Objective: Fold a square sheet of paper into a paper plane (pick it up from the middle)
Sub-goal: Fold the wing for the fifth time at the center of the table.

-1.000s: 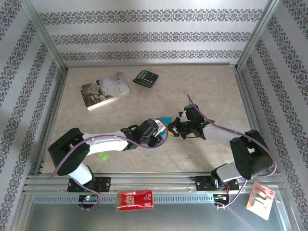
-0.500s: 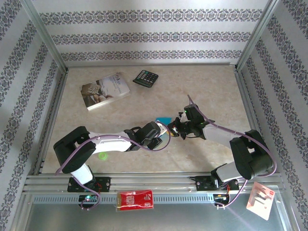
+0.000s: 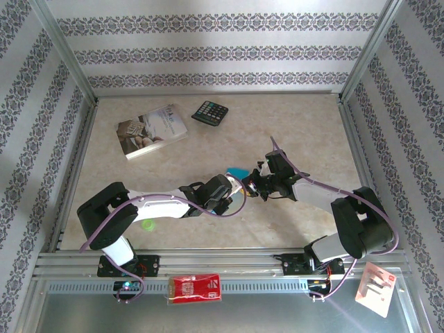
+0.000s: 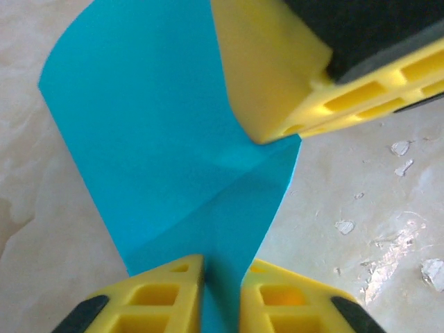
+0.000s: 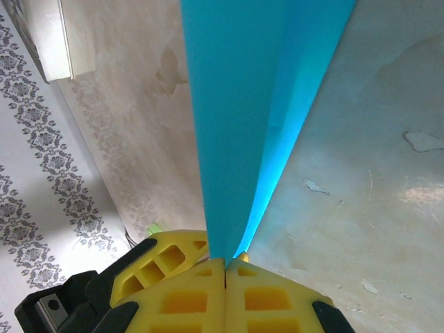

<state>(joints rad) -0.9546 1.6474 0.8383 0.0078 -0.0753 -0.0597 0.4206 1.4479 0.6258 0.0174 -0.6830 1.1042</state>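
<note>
Folded blue sheet (image 4: 159,125) pinched at one end.
The left pincer (image 4: 222,295) is closing on one creased end and the right pincer (image 5: 225,263) clamps the opposite edge; the sheet sits over the surface (image 3: 312,125), nearer the arms than the black calculator (image 3: 209,112), slightly to its right.

Pale book (image 3: 152,130), black calculator (image 3: 209,112), red packet (image 3: 195,288), green scrap (image 3: 147,224), white card (image 3: 374,288)

Left gripper (image 3: 239,194) has been kept close against the right gripper (image 3: 252,186). The left arm has been stretched lower over the worktop (image 3: 312,132). Its jaws have been narrowed onto the blue sheet of paper (image 4: 166,132).
</note>
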